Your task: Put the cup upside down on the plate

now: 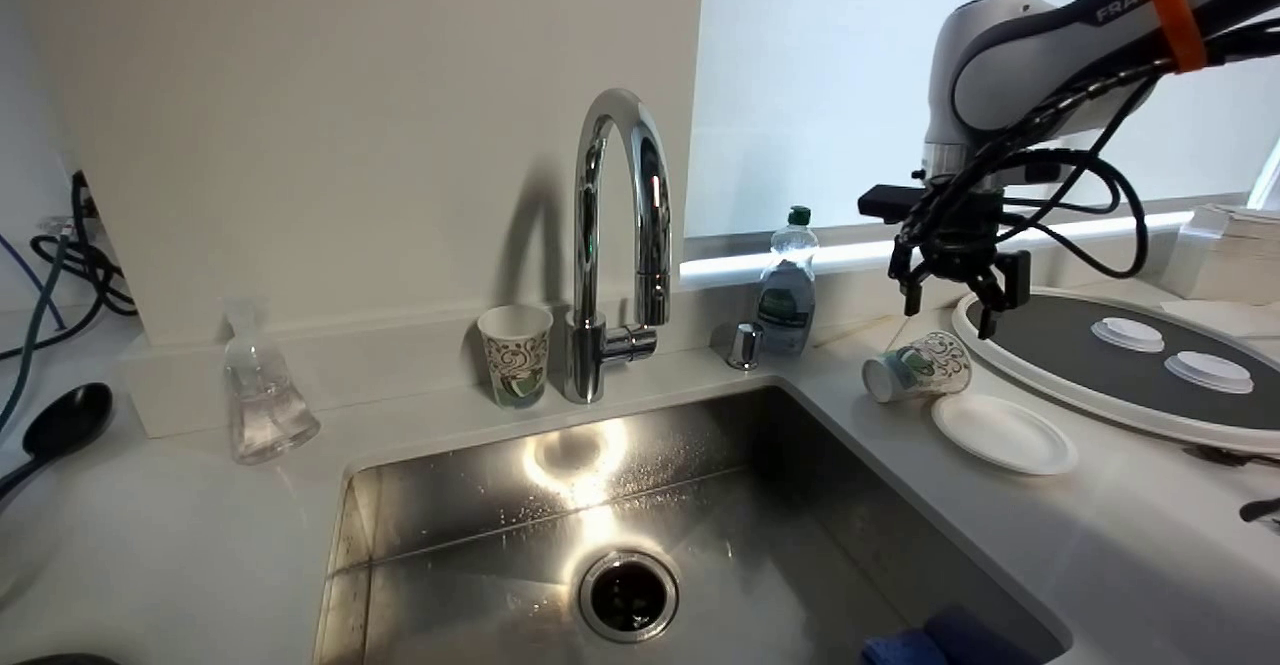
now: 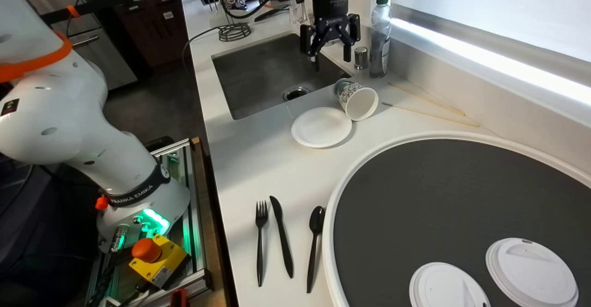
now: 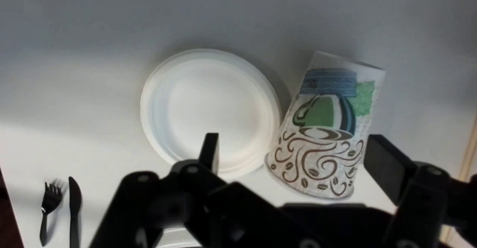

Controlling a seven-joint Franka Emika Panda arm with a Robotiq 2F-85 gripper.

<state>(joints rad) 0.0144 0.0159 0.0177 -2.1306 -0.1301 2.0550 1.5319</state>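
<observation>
Whitish tapered cup (image 3: 322,136), printed with brown swirls near mouth, green mug picture at middle, blue band and green patch toward base. Lies on its side near inner cutout edge of counter (image 2: 258,168), base toward that edge, mouth turned away. Small, round, white plate (image 3: 212,102), shallow, with raised rim; flat, face up, just beside cup, between cup and counter's front edge. Whether cup and plate touch, cannot tell.

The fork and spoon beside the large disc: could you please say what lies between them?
A black knife lies between them, as an exterior view shows.
</observation>
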